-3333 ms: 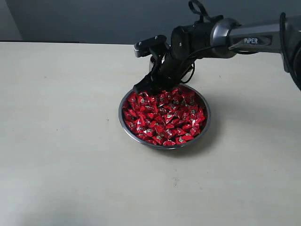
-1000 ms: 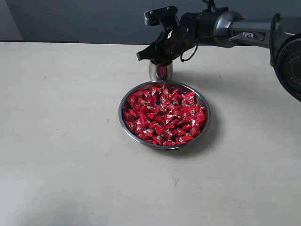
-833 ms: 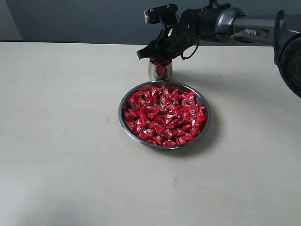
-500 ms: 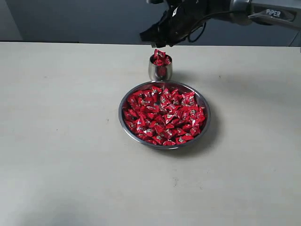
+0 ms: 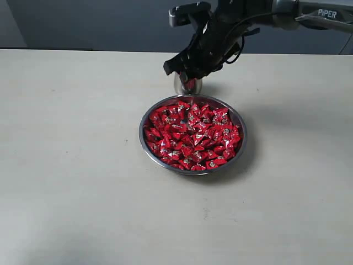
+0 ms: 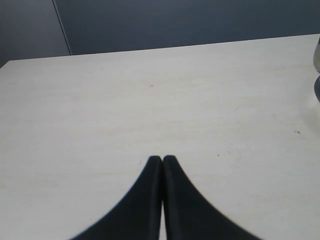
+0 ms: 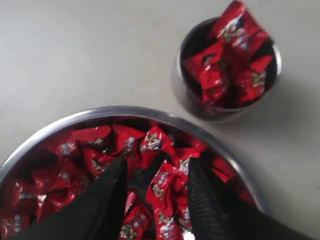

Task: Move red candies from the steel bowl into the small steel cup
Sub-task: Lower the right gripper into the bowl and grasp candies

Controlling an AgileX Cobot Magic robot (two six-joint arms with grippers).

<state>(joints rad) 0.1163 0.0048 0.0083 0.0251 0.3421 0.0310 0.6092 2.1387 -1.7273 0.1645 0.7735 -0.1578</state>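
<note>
The steel bowl [image 5: 144, 144] sits mid-table, heaped with red candies [image 5: 192, 135]. Just behind it stands the small steel cup [image 5: 189, 86], partly hidden by my right gripper [image 5: 185, 70]. In the right wrist view the cup [image 7: 200, 107] holds a pile of red candies [image 7: 230, 55] up to its rim. My right gripper [image 7: 156, 165] hangs open over the bowl's back rim [image 7: 100, 114], with only the bowl's candies [image 7: 125, 145] showing beneath its fingers. My left gripper [image 6: 162, 159] is shut and holds nothing, over bare table.
The pale table [image 5: 66, 165] spreads wide to the left of the bowl and in front of it. A dark wall [image 5: 99, 22] runs along the table's far edge. The right arm [image 5: 309, 14] reaches in from the upper right.
My right gripper stood right over the cup a second ago, then lifted. It has since come down in front of the cup, over the bowl's back rim, jaws open.
</note>
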